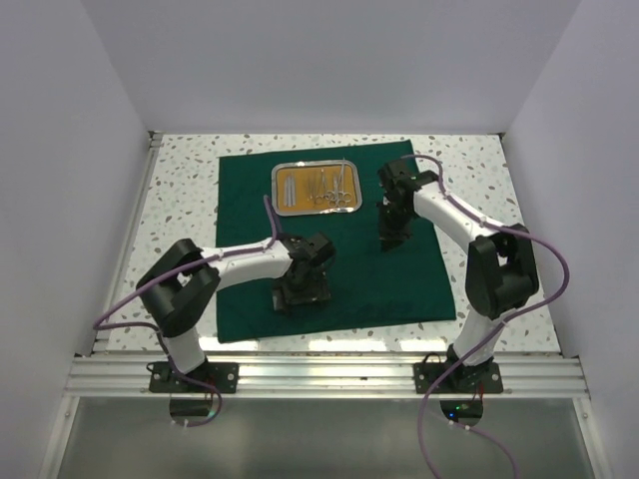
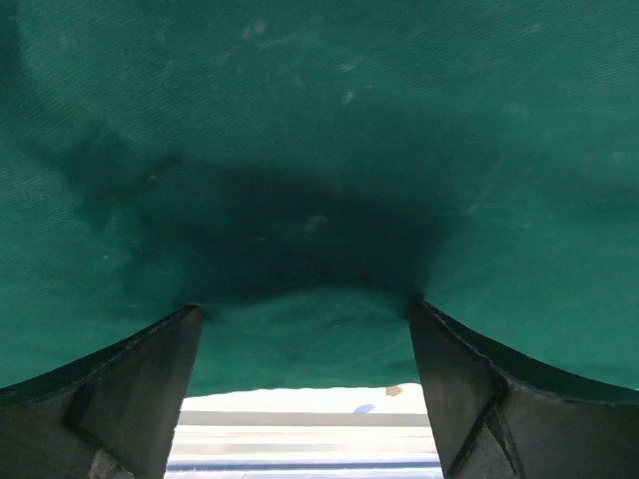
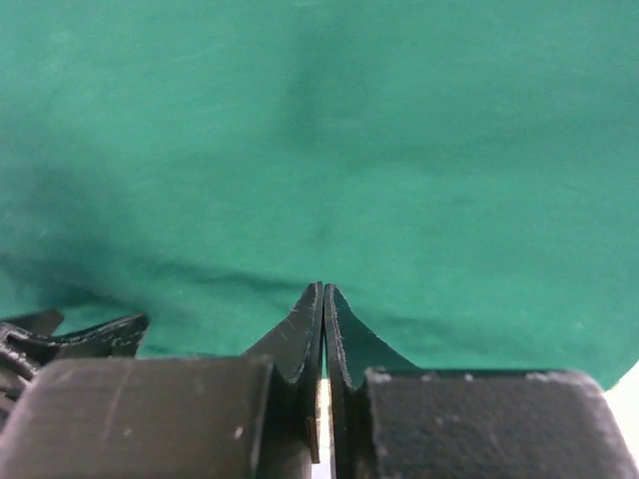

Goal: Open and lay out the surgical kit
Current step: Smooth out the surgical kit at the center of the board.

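Top external view: dark green cloth wrap (image 1: 339, 259) lies spread on the speckled bench (image 1: 180, 200), with the rounded steel tray (image 1: 275, 190) of small silver instruments (image 1: 329, 188) at its far middle. Left pincer (image 1: 300, 296) stands apart over the near cloth. Right pincer (image 1: 391, 239), just right of the tray, is pressed together on nothing I can see. I'd open it, then lift the instruments out singly.

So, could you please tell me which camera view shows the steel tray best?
The top external view: the whole steel tray sits on the green cloth, with the instruments inside. Both wrist views show only cloth, no tray.
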Tool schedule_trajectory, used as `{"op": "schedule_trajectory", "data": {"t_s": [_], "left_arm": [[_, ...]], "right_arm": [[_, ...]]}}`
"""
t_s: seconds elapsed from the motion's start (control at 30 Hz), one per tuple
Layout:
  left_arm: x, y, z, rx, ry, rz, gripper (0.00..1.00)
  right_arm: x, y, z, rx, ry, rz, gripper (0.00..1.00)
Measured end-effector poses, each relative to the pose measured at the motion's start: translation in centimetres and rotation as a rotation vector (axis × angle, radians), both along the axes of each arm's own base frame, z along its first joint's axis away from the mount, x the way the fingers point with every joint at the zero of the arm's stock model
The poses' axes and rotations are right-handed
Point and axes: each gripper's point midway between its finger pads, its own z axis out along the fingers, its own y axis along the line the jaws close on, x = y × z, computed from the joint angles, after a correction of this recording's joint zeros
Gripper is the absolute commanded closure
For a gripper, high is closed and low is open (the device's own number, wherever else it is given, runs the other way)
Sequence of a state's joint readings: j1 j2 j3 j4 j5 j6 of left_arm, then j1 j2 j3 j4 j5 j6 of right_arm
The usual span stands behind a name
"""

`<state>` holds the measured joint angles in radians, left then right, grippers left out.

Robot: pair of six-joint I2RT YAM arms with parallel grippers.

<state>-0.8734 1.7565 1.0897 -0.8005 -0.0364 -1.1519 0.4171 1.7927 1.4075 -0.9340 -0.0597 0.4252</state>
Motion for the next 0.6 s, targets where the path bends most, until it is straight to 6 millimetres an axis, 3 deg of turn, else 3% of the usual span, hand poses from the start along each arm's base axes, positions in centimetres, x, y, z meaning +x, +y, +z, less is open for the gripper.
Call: {"op": "schedule_trajectory", "data": {"t_s": [0.27, 0.4, 0.6], "left_arm": [[-1.5, 1.1, -0.3, -0.066, -0.034, -0.03, 0.12], [-3.4, 2.6, -0.3, -0.105, -0.029, -0.035, 0.11], [-6.7, 5.1, -0.2, -0.111, 0.025, -0.044, 0.06]], "right_arm": [[-0.6, -4.4, -2.1, -0.041, 0.067, -0.121, 1.0], [0.9, -5.3, -3.3, -0.04, 0.085, -0.174, 1.0], [4.5, -7.0, -7.0, -0.021, 0.134, -0.269, 1.0]]}}
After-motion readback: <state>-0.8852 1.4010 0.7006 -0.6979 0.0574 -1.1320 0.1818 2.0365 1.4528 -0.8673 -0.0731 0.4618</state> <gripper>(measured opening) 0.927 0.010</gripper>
